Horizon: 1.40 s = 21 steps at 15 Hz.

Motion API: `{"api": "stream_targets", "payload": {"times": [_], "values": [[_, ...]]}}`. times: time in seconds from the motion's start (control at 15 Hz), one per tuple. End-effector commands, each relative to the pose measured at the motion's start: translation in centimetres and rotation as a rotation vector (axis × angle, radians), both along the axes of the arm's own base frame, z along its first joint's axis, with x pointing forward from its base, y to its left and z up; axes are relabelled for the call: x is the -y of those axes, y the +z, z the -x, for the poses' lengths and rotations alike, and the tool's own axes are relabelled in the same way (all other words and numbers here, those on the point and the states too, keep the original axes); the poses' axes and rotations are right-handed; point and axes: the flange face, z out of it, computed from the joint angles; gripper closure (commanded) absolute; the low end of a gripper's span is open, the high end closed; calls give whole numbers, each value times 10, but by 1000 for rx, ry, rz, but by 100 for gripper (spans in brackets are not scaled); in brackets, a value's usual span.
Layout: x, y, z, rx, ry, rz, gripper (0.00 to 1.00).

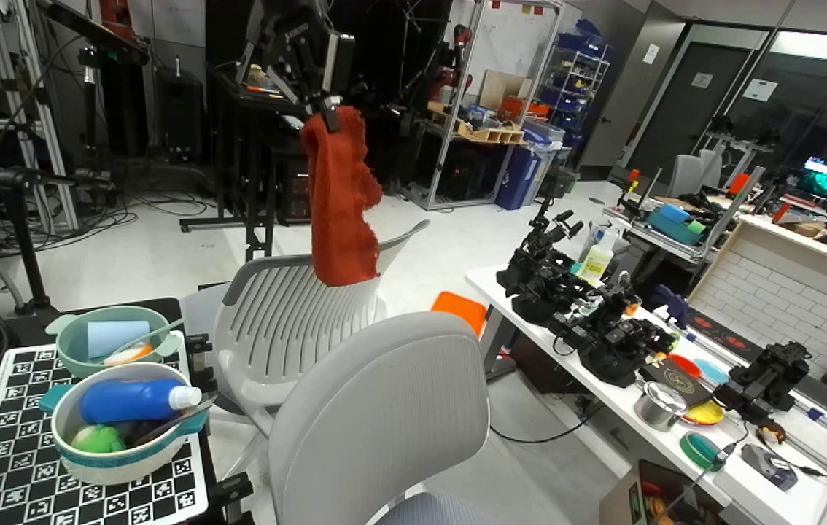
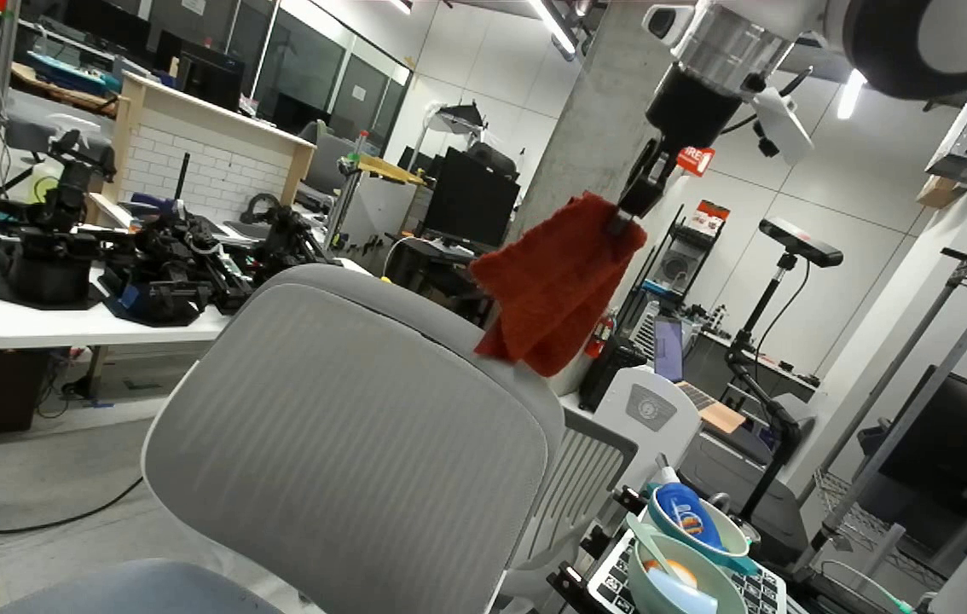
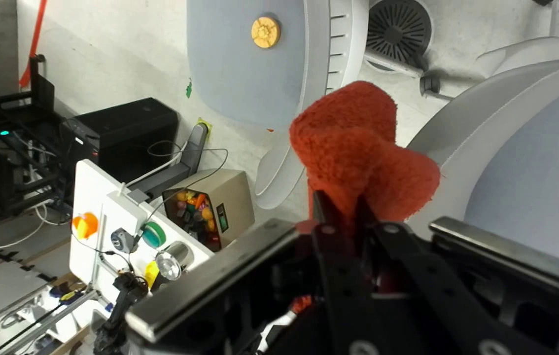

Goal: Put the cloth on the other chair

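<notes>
The gripper (image 1: pixel 329 118) pinches the cloth (image 1: pixel 344 211) by its top near 2 back edges, of the slatted chair (image 1: pixel 276 315) and padded chair (image 1: pixel 391 405) left to right in an exterior view, clearance unclear, the cloth limp, orange-red and wavy-sided, only the wrist view showing a yellow disc (image 3: pixel 265 32) on a seat (image 3: pixel 240 79).

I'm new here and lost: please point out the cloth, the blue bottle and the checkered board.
Cloth (image 1: pixel 339 200), in an exterior view: its hanging middle.
Blue bottle (image 1: pixel 125 401), in an exterior view: its body.
Checkered board (image 1: pixel 16 445), in an exterior view: its bare surface.
</notes>
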Motion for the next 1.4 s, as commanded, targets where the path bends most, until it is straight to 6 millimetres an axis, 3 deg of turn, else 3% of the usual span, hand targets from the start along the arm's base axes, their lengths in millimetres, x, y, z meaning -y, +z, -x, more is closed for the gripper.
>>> {"api": "stream_targets", "payload": {"times": [0.0, 0.47, 1.0, 1.33], "values": [[0, -27, -2, -24, 25, 1, 97], [-7, -46, -12, -36, 47, -7, 97], [-2, -66, -68, -15, 61, -46, 97], [-17, -73, -102, -9, 73, -108, 97]]}}
